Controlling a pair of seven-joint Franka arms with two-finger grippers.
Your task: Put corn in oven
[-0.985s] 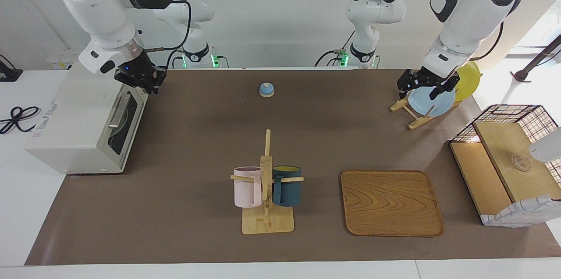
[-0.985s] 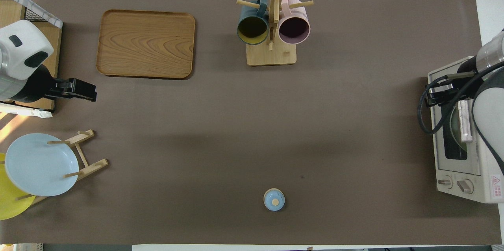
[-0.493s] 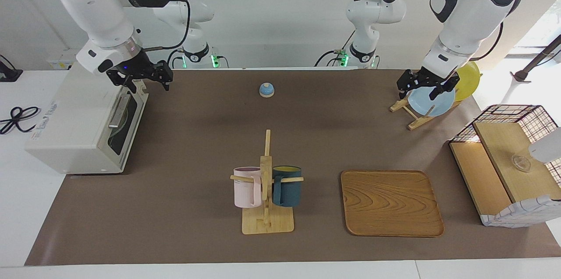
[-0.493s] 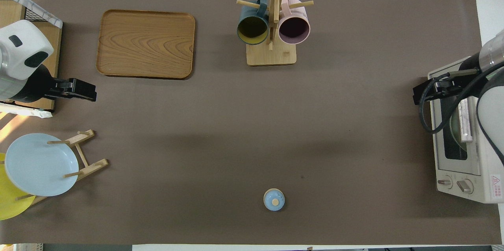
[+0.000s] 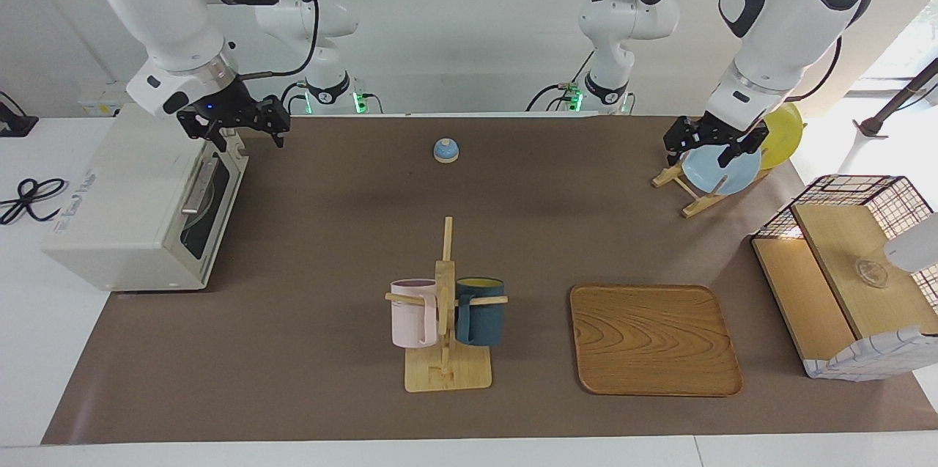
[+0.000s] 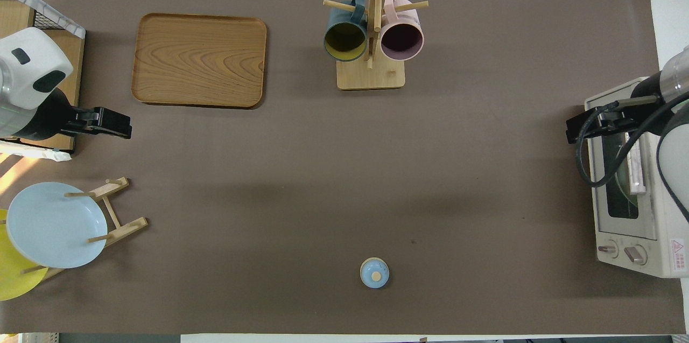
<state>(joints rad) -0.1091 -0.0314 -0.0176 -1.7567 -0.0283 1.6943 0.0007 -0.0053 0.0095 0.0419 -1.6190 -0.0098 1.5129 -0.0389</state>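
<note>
The cream-white oven (image 5: 124,210) stands at the right arm's end of the table, its dark glass door shut and its silver handle (image 5: 198,185) facing the table's middle. It also shows in the overhead view (image 6: 627,224). No corn shows in either view. My right gripper (image 5: 234,135) is open and empty, raised over the upper edge of the oven's door; in the overhead view (image 6: 573,130) it is over the oven's corner. My left gripper (image 5: 700,153) is open and empty, waiting between the plate rack and the wooden tray.
A wooden rack (image 5: 692,192) holds a light blue plate (image 5: 722,170) and a yellow plate (image 5: 784,126). A mug tree (image 5: 445,320) with a pink and a dark teal mug, a wooden tray (image 5: 654,339), a small blue knob-topped lid (image 5: 445,150) and a wire basket (image 5: 857,269) are on the mat.
My right gripper has lifted off the top edge of the oven door and opened. The left arm has not moved.
</note>
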